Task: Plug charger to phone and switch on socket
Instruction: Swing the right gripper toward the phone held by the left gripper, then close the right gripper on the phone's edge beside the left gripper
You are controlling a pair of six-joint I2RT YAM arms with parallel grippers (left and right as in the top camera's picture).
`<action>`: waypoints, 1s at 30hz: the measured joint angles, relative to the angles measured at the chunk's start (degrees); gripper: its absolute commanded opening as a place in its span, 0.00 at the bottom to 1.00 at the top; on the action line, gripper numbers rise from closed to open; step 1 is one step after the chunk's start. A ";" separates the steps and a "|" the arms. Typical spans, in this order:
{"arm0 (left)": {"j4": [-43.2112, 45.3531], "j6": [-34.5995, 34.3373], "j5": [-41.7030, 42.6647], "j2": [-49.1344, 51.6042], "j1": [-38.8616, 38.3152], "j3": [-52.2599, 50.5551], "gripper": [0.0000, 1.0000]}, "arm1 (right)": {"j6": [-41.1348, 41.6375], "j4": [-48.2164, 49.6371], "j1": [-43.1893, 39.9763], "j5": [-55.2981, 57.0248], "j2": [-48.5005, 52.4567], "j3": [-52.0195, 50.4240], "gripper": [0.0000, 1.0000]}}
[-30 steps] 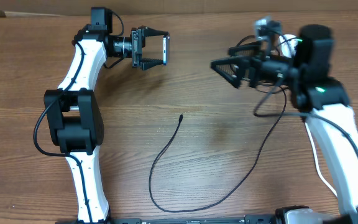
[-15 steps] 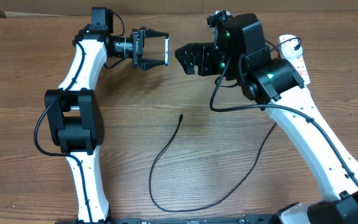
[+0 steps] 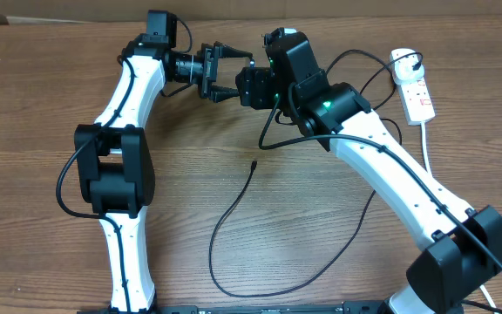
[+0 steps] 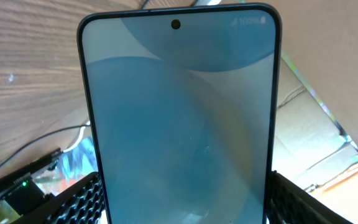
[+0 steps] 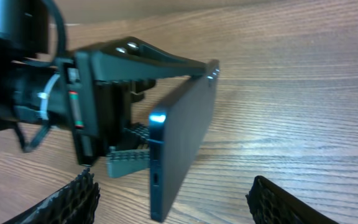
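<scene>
My left gripper (image 3: pixel 232 75) is shut on the phone (image 4: pixel 179 112), whose cyan-blue screen fills the left wrist view between the two jaws (image 4: pixel 179 202). In the right wrist view the phone (image 5: pixel 182 134) shows edge-on above the table, its free short end between my open right fingers (image 5: pixel 179 208), which do not touch it. In the overhead view my right gripper (image 3: pixel 246 85) meets the left one and mostly hides the phone. The charger's connector tip (image 3: pixel 254 164) lies free mid-table, and its thin black cable loops toward the front. The white socket (image 3: pixel 415 87) lies far right.
The socket's white cord (image 3: pixel 429 144) runs down the right side beside my right arm. The charger cable's loop (image 3: pixel 234 295) lies near the table's front edge. A cardboard wall stands behind the table.
My right arm has swung left across the table, from near the socket to the phone's free end. My left gripper has shifted slightly right, still holding the phone.
</scene>
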 measured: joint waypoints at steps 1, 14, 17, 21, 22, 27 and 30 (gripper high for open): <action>0.02 0.00 -0.24 0.00 0.02 0.00 0.70 | 0.04 0.00 0.02 0.17 0.35 0.00 0.74; 0.02 0.04 -4.59 0.00 -1.22 0.00 0.70 | 1.18 0.57 0.17 1.25 2.21 0.00 0.62; 0.00 0.07 -5.68 0.00 -1.88 0.00 0.70 | 1.20 0.37 0.17 1.60 2.60 0.00 0.61; 0.00 0.09 -6.51 0.00 -2.23 0.00 0.70 | 1.25 -0.17 0.17 2.58 4.13 0.00 0.57; 0.00 0.24 -6.64 0.00 -2.25 0.00 0.70 | 1.29 -0.24 0.17 2.80 4.59 0.00 0.56; 0.00 0.68 -6.88 0.00 -2.25 0.00 0.70 | 1.22 -0.37 0.17 3.76 5.35 0.00 0.53; 0.00 0.92 -7.04 0.00 -2.25 0.00 0.70 | 1.31 -0.33 0.17 4.55 5.35 0.00 0.52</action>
